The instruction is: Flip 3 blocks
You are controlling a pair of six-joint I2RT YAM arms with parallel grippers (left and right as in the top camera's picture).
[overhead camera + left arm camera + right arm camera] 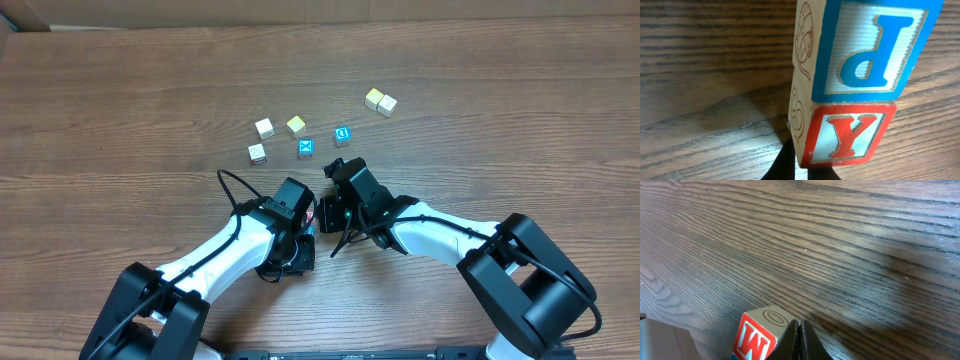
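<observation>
**Entry: three letter blocks, mid-table, toward the near edge**

- P block (872,50), blue print, touching the Y block (847,132), red print, edge to edge. We cannot tell whether they are stacked or side by side.
- W block (756,337), red print, just beside the right gripper (799,330).
- Left gripper (792,160): fingers pressed together, holding nothing, tip at the Y block's lower corner.
- Right gripper: fingers likewise together and empty.
- We judge the closed tips serve as prods to tip the cubes, not to grasp them.
- Blue X cube (305,148) and blue D cube (342,134) lie apart, further up the table (120,100).
</observation>
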